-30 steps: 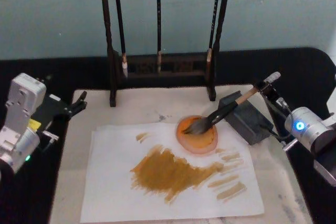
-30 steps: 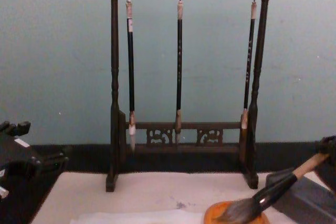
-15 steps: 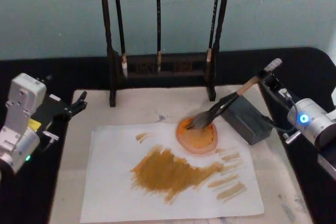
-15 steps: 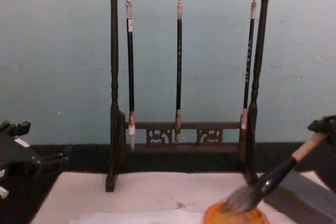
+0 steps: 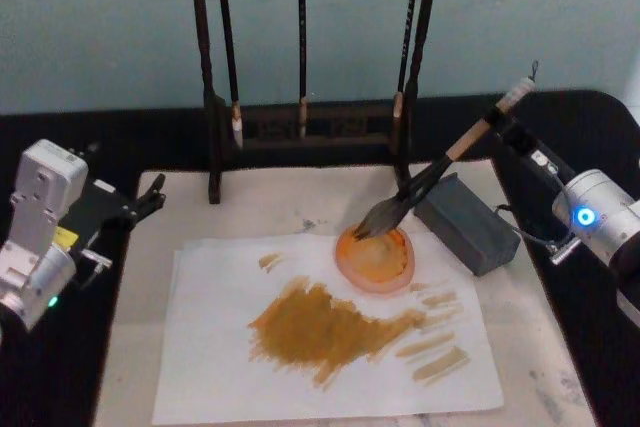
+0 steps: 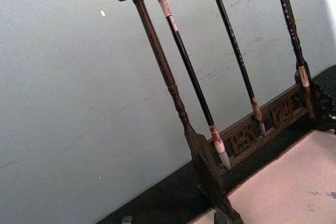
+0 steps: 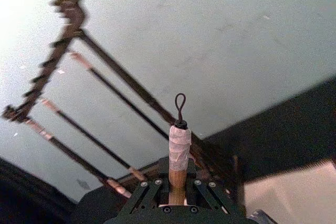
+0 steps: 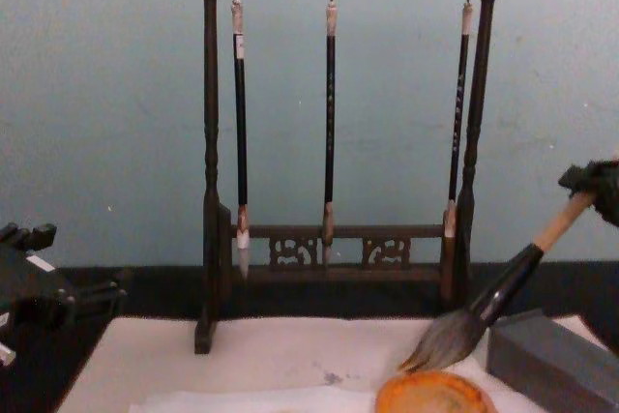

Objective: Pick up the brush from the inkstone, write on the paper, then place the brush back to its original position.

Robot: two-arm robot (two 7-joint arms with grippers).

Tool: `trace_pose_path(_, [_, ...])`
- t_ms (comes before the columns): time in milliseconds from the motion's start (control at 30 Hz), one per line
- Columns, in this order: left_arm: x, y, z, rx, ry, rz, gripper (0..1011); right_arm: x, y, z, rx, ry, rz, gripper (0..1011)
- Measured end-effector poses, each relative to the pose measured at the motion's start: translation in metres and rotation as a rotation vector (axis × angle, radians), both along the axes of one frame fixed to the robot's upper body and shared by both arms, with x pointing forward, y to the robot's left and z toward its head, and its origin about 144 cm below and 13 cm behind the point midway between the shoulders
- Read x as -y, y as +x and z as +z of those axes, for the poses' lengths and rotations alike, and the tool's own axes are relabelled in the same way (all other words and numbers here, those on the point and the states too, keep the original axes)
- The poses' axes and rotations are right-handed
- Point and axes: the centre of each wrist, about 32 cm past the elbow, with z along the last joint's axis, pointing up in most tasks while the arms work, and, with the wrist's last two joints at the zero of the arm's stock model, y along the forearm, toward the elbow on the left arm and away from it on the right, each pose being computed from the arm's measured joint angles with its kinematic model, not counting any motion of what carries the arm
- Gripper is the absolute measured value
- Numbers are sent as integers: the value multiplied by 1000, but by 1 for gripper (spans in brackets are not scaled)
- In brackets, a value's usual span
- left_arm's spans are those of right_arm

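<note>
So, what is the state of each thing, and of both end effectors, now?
brush, held tilted, bristles low over the orange dish
right end effector, shut on the brush handle
left end effector, parked beside the mat
paper, flat, smeared with ochre strokes
grey block, bare
thin brushes, hanging on the rack

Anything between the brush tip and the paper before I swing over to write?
Nothing visible blocks it. The right end effector holds the brush, bristles just above the orange dish at the paper's far edge; only its rim needs clearing. The left end effector sits off left.
</note>
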Motion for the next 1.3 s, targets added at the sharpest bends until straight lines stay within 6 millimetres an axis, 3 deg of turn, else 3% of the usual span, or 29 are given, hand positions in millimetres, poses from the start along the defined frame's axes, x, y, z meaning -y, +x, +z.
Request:
trace_pose_path(700, [0, 0, 0, 0, 0, 0, 1010, 13, -42, 26, 314, -374, 193, 173])
trace_pose_path(1300, [0, 0, 0, 0, 0, 0, 1010, 21, -70, 28, 457, -500, 310, 173])
